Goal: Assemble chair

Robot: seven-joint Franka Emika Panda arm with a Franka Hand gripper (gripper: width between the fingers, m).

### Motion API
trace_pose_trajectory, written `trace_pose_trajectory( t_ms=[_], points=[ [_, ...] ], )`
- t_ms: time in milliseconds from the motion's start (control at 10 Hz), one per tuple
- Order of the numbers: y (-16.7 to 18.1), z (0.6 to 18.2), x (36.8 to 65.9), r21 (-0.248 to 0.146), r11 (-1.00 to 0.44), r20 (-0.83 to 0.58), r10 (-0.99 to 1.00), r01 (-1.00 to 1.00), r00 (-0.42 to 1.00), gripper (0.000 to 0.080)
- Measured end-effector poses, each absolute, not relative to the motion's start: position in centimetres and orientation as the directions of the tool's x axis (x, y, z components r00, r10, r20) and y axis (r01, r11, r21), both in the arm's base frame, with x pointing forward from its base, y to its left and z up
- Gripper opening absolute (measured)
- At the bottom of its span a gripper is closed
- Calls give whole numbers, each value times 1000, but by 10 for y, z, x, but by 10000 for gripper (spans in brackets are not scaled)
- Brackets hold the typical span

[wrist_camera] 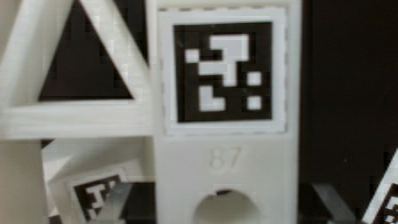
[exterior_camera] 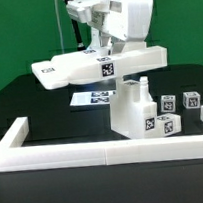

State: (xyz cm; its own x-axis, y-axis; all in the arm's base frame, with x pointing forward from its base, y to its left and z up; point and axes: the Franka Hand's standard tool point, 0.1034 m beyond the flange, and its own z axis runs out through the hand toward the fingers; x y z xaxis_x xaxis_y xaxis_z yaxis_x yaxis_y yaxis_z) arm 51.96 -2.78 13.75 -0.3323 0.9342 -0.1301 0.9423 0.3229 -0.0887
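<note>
The arm [exterior_camera: 121,7] runs out past the upper edge of the exterior view, so only its lower end shows. The gripper [exterior_camera: 103,53] has its fingertips lost against the flat slab [exterior_camera: 101,64], and I cannot make out just where they pinch it. The standing white block covers the right end of the marker board [exterior_camera: 92,97]. The tags on the small blocks [exterior_camera: 168,103] at the exterior view's right are too small to read. In the wrist view, the tagged white piece [wrist_camera: 222,140] runs out of the picture at both ends, the faint marking [wrist_camera: 226,157] beneath its tag reads 87, and neither finger shows.
</note>
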Motion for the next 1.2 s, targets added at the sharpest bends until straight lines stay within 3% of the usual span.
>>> trace_pose_trajectory(
  t_ms=[200, 300, 1200],
  points=[
    [-25, 140, 524, -59, 333, -134, 931, 941, -338, 290],
    [-24, 141, 530, 0, 341, -143, 930, 940, -338, 290],
    [-22, 134, 525, 0, 401, -152, 906, 916, -396, 290]
  ],
)
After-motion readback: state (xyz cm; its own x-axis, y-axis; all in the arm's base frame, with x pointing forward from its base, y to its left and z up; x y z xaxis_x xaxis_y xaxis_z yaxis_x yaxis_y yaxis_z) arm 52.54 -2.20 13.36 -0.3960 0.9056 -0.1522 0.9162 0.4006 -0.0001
